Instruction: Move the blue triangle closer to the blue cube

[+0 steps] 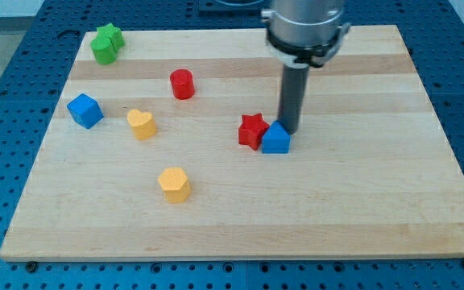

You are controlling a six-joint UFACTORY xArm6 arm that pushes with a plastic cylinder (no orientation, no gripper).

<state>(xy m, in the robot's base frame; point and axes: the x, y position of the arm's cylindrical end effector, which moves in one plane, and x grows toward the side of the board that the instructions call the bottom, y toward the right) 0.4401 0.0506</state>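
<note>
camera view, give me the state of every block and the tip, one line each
blue triangle: touching red star, tip just behind it
red star: against blue triangle's left side
blue cube: alone, far left
yellow heart: alone
yellow hexagon: alone
red cylinder: upright, alone
green block: top left corner
my tip: down at blue triangle's upper right
</note>
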